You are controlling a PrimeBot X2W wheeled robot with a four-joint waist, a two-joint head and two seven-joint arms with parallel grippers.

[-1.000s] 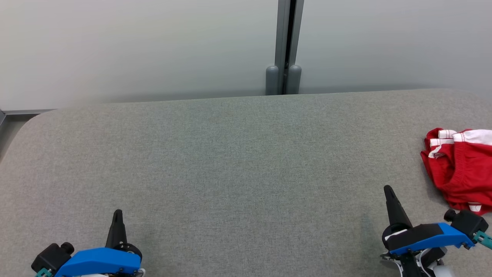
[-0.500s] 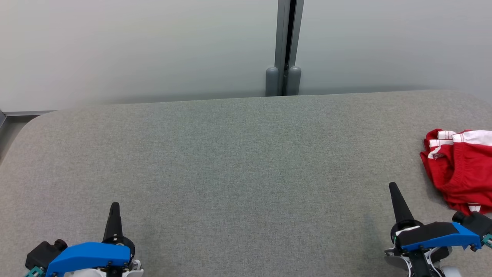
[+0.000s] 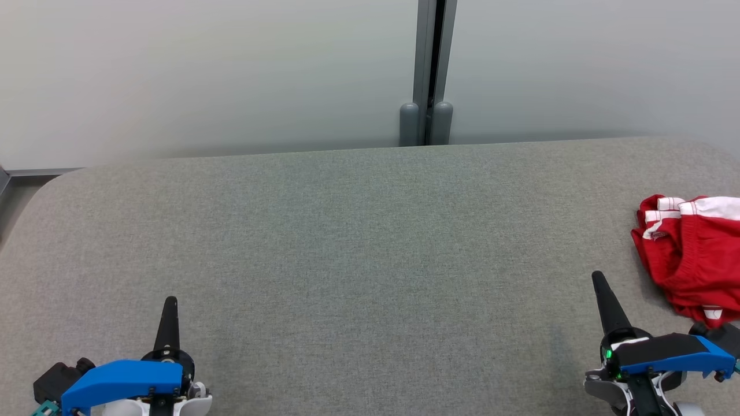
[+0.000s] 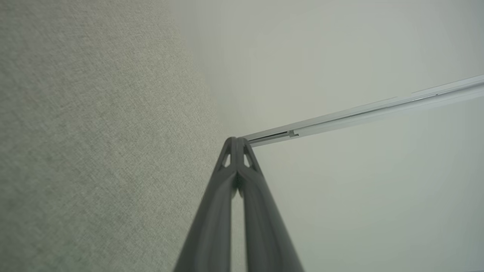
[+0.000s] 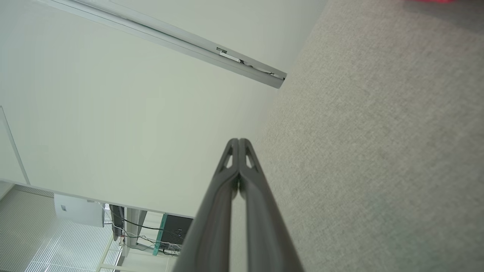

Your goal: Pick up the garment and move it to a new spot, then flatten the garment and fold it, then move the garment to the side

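Head view. The red garment (image 3: 691, 254), white-trimmed and probably a pair of sports shorts, lay bunched on the grey fabric-covered worktop (image 3: 358, 242) at the right edge of the frame, partly cut off by it. It was rumpled rather than flat, and no clean fold could be made out. This lie would suit a garment waiting to be taken up as well as one set off to the side.

The left pincer (image 3: 169, 301) stood at the lower left and the right pincer (image 3: 596, 277) at the lower right, near the garment's lower left border but apart from it. In the wrist views each pincer (left (image 4: 236, 140), right (image 5: 239, 140)) had its two dark fingers pressed tip to tip, with nothing between them.

Handling, by judgement: the cloth appeared thin, light and limp, so it would sag and trail from any single hold and could drag on the textured cover. The gathered waistband or the white-bound hem at its upper left offered the thickest, firmest edge to pinch. Two well-separated holds would keep it spread.
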